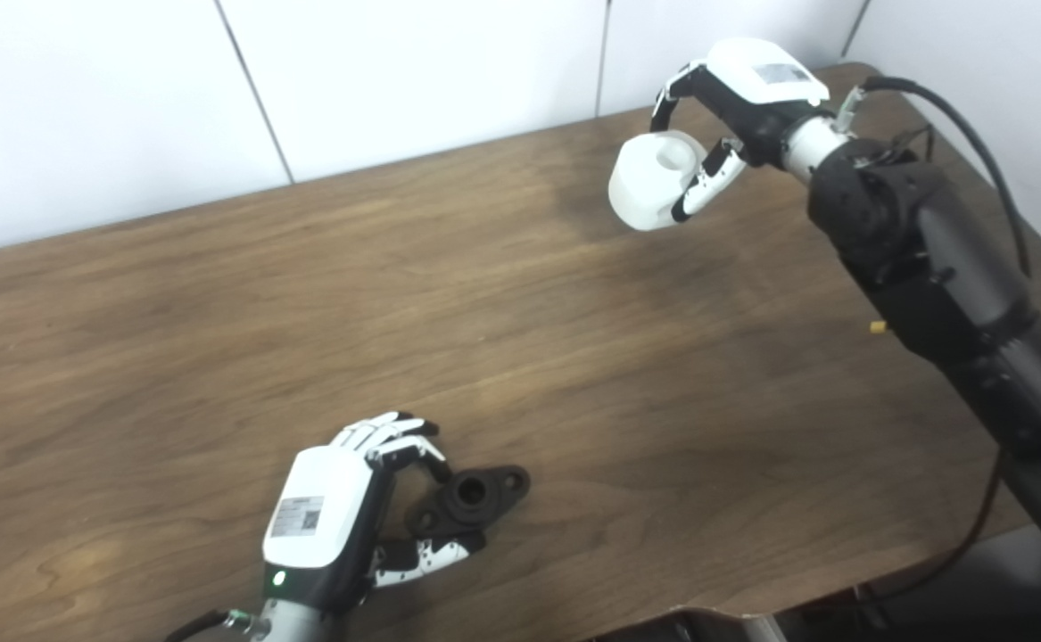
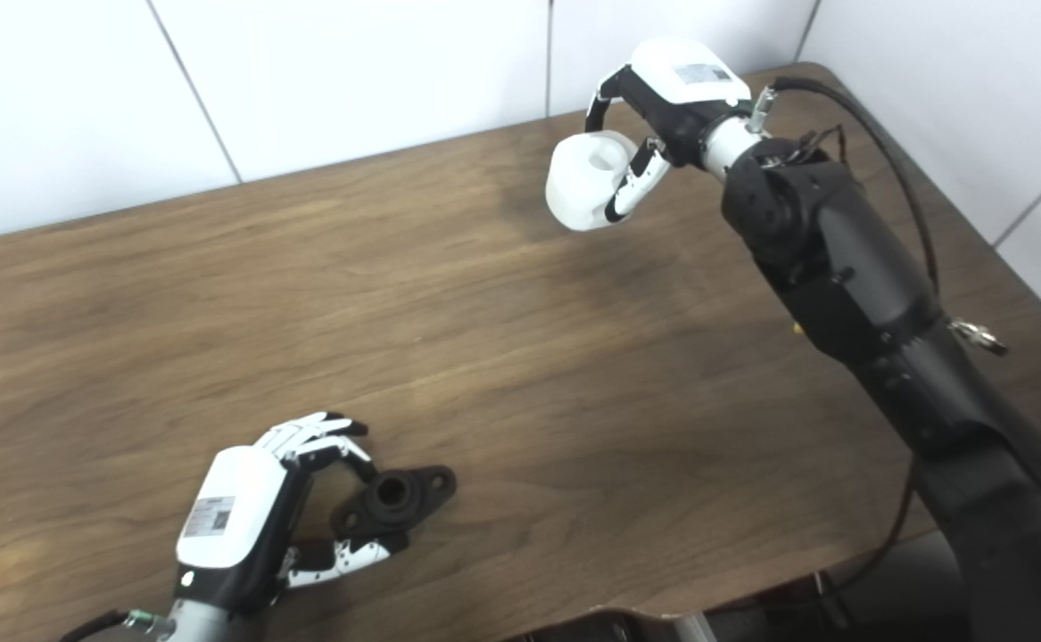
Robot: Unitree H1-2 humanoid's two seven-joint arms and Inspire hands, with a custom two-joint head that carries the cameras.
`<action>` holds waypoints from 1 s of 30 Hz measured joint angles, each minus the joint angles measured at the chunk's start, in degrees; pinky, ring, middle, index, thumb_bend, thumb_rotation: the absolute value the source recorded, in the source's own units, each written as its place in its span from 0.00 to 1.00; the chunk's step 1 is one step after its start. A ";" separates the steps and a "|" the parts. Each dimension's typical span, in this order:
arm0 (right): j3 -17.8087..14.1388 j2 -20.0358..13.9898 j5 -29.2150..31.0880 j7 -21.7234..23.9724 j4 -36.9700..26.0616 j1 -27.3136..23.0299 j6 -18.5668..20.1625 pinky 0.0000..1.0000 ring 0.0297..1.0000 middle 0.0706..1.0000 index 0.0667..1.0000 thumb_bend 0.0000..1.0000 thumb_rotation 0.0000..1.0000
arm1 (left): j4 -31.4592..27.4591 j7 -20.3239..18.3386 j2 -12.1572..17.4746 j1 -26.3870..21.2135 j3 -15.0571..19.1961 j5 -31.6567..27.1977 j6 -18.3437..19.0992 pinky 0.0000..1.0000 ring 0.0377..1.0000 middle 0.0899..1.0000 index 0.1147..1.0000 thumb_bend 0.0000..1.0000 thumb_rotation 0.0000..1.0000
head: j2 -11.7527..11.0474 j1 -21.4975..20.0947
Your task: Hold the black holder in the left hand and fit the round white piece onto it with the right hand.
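The black holder, a small flanged part with a round socket, lies on the wooden table near the front edge. My left hand curls round its left end, fingers on the far side and thumb against the near side. The holder still rests on the table. The round white piece, a short cylinder with a hole in its top, sits in my right hand, which is shut on it. That hand holds it raised above the table's far right part, well away from the holder.
White wall panels stand behind the table's far edge. A black cable loops off the right forearm near the far right corner. The table's front edge runs just below the left hand.
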 measured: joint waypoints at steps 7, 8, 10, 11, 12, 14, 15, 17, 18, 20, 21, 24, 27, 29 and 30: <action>-0.17 0.08 -1.30 6.76 -10.85 2.18 2.48 0.87 0.90 0.77 0.45 0.52 0.15 | 0.37 -0.23 -0.52 -0.63 -0.67 0.30 1.21 0.84 0.83 0.75 0.42 0.51 0.05 | 1.67 2.11; -0.16 0.14 -1.64 7.96 -12.50 2.25 2.66 0.87 0.90 0.77 0.45 0.52 0.15 | 0.48 -0.22 -0.56 -0.71 -0.73 0.29 1.28 0.84 0.83 0.75 0.42 0.51 0.05 | 1.67 2.11; -0.15 0.40 -1.96 9.34 -14.70 2.28 2.79 0.86 0.90 0.78 0.45 0.52 0.15 | 0.70 -0.26 -0.67 -0.92 -0.82 0.24 1.42 0.85 0.84 0.75 0.42 0.51 0.05 | 2.28 2.99; -0.15 0.61 -2.02 10.18 -15.81 2.32 2.80 0.85 0.90 0.78 0.45 0.52 0.15 | 0.72 -0.52 -0.77 -1.00 -0.84 0.11 1.60 0.85 0.84 0.76 0.42 0.51 0.05 | 2.46 3.43; -0.14 0.83 -2.02 10.68 -16.71 2.42 2.77 0.84 0.90 0.78 0.45 0.52 0.15 | 0.71 -0.83 -0.89 -1.08 -0.83 0.02 1.74 0.85 0.84 0.76 0.42 0.51 0.05 | 2.64 3.61; -0.16 1.42 -2.01 11.60 -18.39 2.67 2.74 0.84 0.90 0.77 0.45 0.52 0.15 | 0.72 -1.33 -1.20 -1.28 -0.82 -0.13 2.05 0.84 0.84 0.76 0.42 0.51 0.05 | 3.08 4.22; -0.21 1.87 -2.02 12.19 -19.18 2.83 2.77 0.84 0.90 0.77 0.45 0.52 0.15 | 0.73 -1.43 -1.35 -1.36 -0.82 -0.19 2.26 0.84 0.84 0.76 0.42 0.51 0.05 | 3.08 4.22; -0.27 2.65 -2.03 12.98 -20.93 3.46 2.80 0.84 0.90 0.77 0.45 0.52 0.15 | 0.77 -1.52 -1.75 -1.50 -0.82 -0.25 2.65 0.84 0.84 0.76 0.42 0.51 0.05 | 3.52 4.66; -0.26 2.94 -2.03 13.65 -21.75 3.73 2.79 0.84 0.90 0.77 0.45 0.52 0.15 | 0.80 -1.59 -1.93 -1.61 -0.84 -0.25 2.90 0.84 0.83 0.76 0.42 0.51 0.05 | 3.52 4.66; -0.35 3.28 -2.06 14.65 -22.73 4.15 2.75 0.85 0.90 0.77 0.45 0.52 0.15 | 0.96 -1.84 -2.08 -1.96 -0.91 -0.24 3.14 0.84 0.84 0.76 0.42 0.51 0.05 | 3.87 5.10; -0.47 3.43 -2.05 14.86 -23.25 4.49 2.70 0.85 0.90 0.77 0.45 0.52 0.15 | 1.00 -2.01 -2.08 -2.11 -0.94 -0.24 3.18 0.84 0.84 0.76 0.42 0.51 0.05 | 3.87 5.10; -0.85 4.27 -1.91 15.23 -24.54 5.61 2.53 0.87 0.90 0.77 0.45 0.52 0.15 | 1.02 -2.24 -2.10 -2.33 -1.02 -0.15 3.47 0.84 0.83 0.76 0.42 0.51 0.05 | 4.13 5.80; -0.99 4.30 -1.69 16.24 -26.17 6.60 2.23 0.87 0.90 0.77 0.45 0.52 0.15 | 1.05 -2.48 -2.30 -2.49 -1.14 -0.05 4.03 0.84 0.84 0.76 0.42 0.51 0.05 | 4.31 6.25; -1.09 4.32 -1.64 17.06 -27.28 7.20 2.17 0.87 0.90 0.77 0.45 0.52 0.15 | 1.16 -2.56 -2.45 -2.72 -1.27 0.02 4.42 0.85 0.84 0.76 0.42 0.51 0.05 | 4.40 6.51; -1.06 4.39 -1.52 17.29 -27.87 7.41 2.11 0.87 0.90 0.77 0.45 0.52 0.15 | 1.33 -2.56 -2.50 -2.79 -1.29 0.01 4.47 0.85 0.84 0.76 0.42 0.51 0.05 | 4.40 6.42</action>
